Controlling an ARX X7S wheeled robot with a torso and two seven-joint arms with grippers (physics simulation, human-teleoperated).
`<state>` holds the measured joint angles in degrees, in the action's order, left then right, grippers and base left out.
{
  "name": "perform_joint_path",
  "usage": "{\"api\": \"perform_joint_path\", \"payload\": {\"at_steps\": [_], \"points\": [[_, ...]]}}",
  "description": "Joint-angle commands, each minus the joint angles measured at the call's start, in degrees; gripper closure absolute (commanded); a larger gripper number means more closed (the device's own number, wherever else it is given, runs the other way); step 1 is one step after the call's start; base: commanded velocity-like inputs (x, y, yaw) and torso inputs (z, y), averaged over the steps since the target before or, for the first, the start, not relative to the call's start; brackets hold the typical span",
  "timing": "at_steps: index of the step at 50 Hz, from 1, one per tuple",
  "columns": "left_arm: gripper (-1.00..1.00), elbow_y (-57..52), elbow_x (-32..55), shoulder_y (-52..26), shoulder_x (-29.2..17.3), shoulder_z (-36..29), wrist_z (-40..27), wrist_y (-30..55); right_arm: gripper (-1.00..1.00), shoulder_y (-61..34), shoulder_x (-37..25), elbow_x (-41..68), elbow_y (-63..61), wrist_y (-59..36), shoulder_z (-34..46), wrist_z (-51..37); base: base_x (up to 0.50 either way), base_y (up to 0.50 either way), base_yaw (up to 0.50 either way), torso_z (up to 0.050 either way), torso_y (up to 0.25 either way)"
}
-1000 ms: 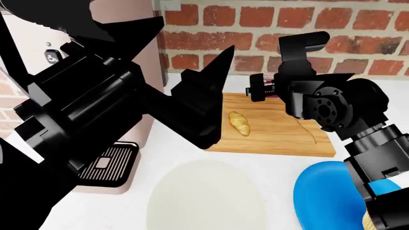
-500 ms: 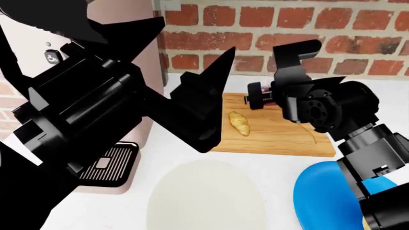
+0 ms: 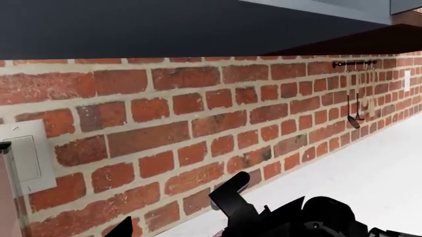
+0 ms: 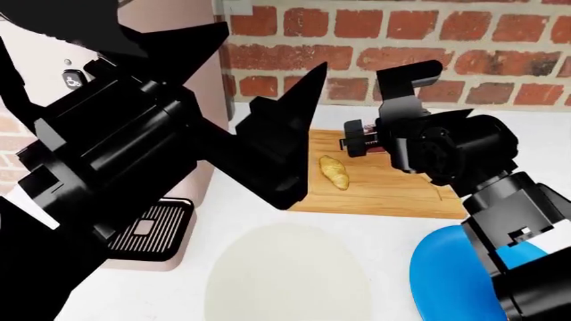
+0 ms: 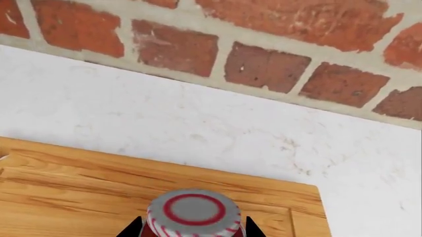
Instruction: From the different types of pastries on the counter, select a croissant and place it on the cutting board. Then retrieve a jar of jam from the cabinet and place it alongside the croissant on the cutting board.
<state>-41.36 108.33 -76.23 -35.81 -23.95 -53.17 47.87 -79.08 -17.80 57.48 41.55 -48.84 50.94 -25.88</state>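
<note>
The golden-tan croissant (image 4: 335, 172) lies on the light-brown cutting board (image 4: 392, 194), toward its left side. My right gripper (image 4: 362, 142) is over the board's far end, right of the croissant, shut on the jar of jam (image 4: 378, 146). In the right wrist view the jar's white-and-pink lid (image 5: 193, 212) sits between two black fingertips (image 5: 135, 226), above the board (image 5: 66, 182) near its far edge. Whether the jar touches the board I cannot tell. My left gripper (image 4: 275, 47) is raised at the left, open and empty; one fingertip (image 3: 124, 229) shows in the left wrist view.
A coffee machine with a drip tray (image 4: 152, 227) stands at the left. A round cream plate (image 4: 285, 274) and a blue plate (image 4: 446, 274) lie on the white counter (image 5: 197, 123) near me. The brick wall (image 4: 499, 40) runs behind, with a light switch (image 3: 20, 158) and utensil rail (image 3: 356, 64).
My right gripper has come down and slightly left with the jar, closer to the board's far end. The left arm and croissant have not moved.
</note>
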Motion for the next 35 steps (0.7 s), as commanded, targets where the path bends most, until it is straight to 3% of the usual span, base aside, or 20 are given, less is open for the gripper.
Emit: {"api": "perform_joint_path", "payload": {"at_steps": [1, 23, 24, 35], "points": [[-1.0, 0.15, 0.16, -0.29, -0.08, -0.15, -0.1, -0.2, 1.0, 0.49, 0.13, -1.01, 1.02, -0.92, 0.87, 0.84, 0.0, 0.0, 0.0, 0.0, 0.0], [-1.0, 0.18, 0.63, -0.88, -0.31, -0.29, -0.31, -0.65, 1.0, -0.08, -1.33, -0.26, -1.72, -3.19, 1.1, 0.72, 0.0, 0.0, 0.0, 0.0, 0.0], [-1.0, 0.16, 0.63, -0.89, -0.32, -0.31, -0.32, -0.66, -1.0, -0.11, -1.33, -0.26, -1.78, -3.23, 1.12, 0.73, 0.0, 0.0, 0.0, 0.0, 0.0], [-1.0, -0.07, 0.58, -0.63, -0.53, -0.3, -0.23, -0.91, -1.0, -0.2, -1.42, -0.31, -2.23, -3.05, 1.23, 1.07, 0.0, 0.0, 0.0, 0.0, 0.0]]}}
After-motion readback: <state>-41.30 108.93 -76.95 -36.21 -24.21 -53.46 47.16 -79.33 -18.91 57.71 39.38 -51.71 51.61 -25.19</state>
